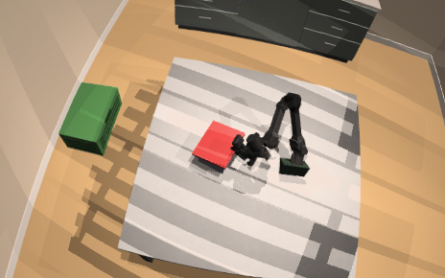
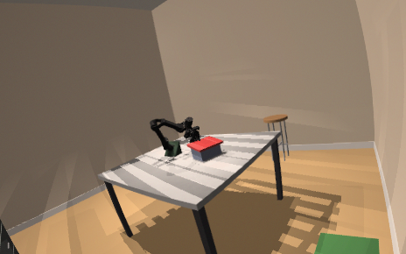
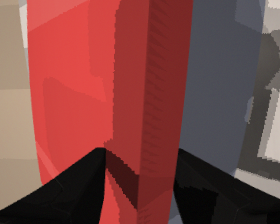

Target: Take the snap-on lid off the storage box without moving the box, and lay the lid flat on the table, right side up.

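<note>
Near the middle of the table (image 1: 206,225), the gripper (image 1: 237,143) is clamped on the edge of the red lid (image 1: 217,143), fingers partly closed around its rim. That lid sits on the grey box (image 2: 207,153), tilted slightly. Behind the gripper, the black arm (image 1: 283,120) folds back to its dark green base (image 1: 293,167), closer to the table's right edge. Striped light and shadow cross the white tabletop. Around it lies wooden floor with a green crate (image 1: 91,117), a dark cabinet (image 1: 273,21) and a stool (image 2: 276,120) by the beige wall.
</note>
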Motion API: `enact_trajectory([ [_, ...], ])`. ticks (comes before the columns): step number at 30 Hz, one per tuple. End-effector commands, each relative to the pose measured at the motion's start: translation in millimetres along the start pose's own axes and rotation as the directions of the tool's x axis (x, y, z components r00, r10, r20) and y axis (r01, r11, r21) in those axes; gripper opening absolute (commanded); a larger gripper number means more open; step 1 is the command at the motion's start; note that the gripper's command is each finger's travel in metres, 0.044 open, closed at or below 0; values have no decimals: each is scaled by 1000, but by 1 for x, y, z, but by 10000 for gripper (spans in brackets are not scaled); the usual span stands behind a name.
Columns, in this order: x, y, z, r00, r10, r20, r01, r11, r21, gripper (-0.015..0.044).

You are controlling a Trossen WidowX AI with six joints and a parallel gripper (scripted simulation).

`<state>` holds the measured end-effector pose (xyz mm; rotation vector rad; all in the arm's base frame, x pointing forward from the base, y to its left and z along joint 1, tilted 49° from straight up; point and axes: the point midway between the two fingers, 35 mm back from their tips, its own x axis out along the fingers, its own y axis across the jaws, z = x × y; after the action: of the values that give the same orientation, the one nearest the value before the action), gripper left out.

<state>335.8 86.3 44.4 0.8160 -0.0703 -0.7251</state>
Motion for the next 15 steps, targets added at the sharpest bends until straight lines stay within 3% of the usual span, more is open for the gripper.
enact_trajectory([
  [1, -3, 5, 0, 1000, 1, 1, -1, 1000, 2, 0],
  [15, -11, 22, 0, 1000, 0, 0, 0, 1000, 3, 0],
])
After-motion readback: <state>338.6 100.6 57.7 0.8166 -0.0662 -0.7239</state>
